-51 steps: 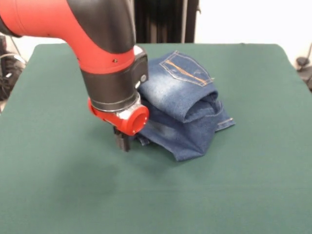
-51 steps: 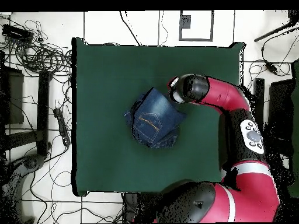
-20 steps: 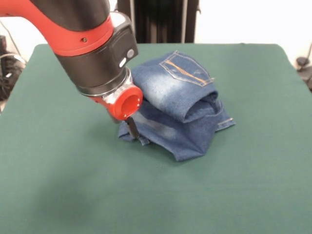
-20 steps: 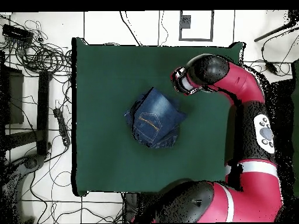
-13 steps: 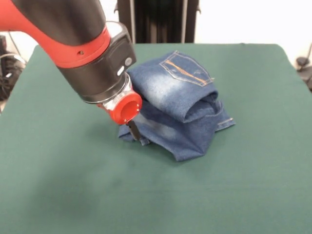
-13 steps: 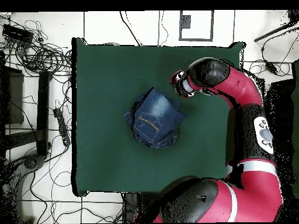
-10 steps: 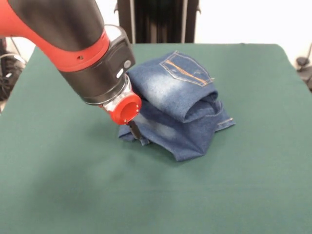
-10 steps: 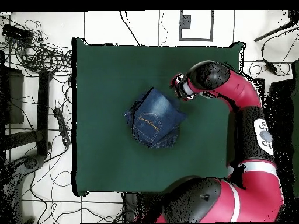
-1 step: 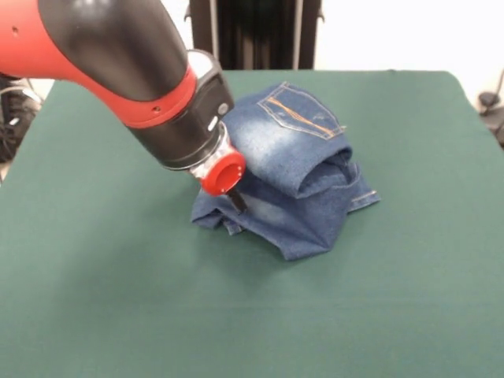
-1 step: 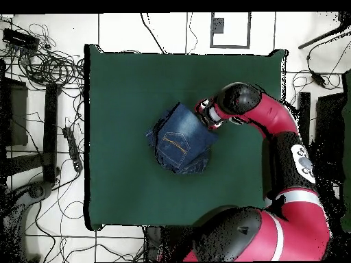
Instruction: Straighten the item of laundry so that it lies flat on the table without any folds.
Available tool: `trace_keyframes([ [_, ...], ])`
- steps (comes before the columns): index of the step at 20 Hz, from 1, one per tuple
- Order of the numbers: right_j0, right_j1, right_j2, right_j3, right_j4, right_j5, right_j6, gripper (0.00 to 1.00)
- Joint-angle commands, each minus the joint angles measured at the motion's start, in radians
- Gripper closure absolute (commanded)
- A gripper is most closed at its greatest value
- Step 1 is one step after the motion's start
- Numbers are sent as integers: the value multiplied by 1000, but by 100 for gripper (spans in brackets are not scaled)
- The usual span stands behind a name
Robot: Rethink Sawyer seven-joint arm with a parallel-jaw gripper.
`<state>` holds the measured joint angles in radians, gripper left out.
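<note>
While the jeans (image 9: pixel 291 181) are bunched up in a heap near the middle of the table (image 9: pixel 118 315), they are not lying flat at all. One part is folded over the top of the pile, and a back pocket (image 9: pixel 301 112) with orange wavy stitching is seen on that top part, on the far side. Pale, faded patches are seen on the blue cloth. A lower layer is spread out under the fold, and a pointed bit of it is stuck out toward the near side of the table. A hem with light stitching is seen at the right side of the heap in the front view. From above, the jeans (image 10: pixel 179 139) are seen as a small lumpy shape close to the middle of the green table (image 10: pixel 116 192), with lots of bare green cloth all around. The gripper (image 9: pixel 235 200) is held at the left edge of the heap in the front view, and its dark tip is over the denim, a little way above the table. Whether its tip is spread or pressed together cannot be told, since only a thin dark piece is seen below the red ring. The big red and black arm (image 9: pixel 118 55) is leaned in from the upper left. From above, the arm (image 10: pixel 274 137) is bent in from the right, and its end (image 10: pixel 208 111) is placed at the upper right corner of the jeans.
</note>
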<state>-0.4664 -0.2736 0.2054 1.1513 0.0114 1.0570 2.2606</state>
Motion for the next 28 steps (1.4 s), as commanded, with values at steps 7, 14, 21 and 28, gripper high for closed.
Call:
trace_keyframes([
  [7,112,37,-3,33,-120,-426,72,0],
  [14,167,58,-98,-62,-239,-623,49,0],
  [21,104,56,-8,-9,-239,-504,-140,100],
  [28,105,6,-37,9,-213,-453,-82,100],
])
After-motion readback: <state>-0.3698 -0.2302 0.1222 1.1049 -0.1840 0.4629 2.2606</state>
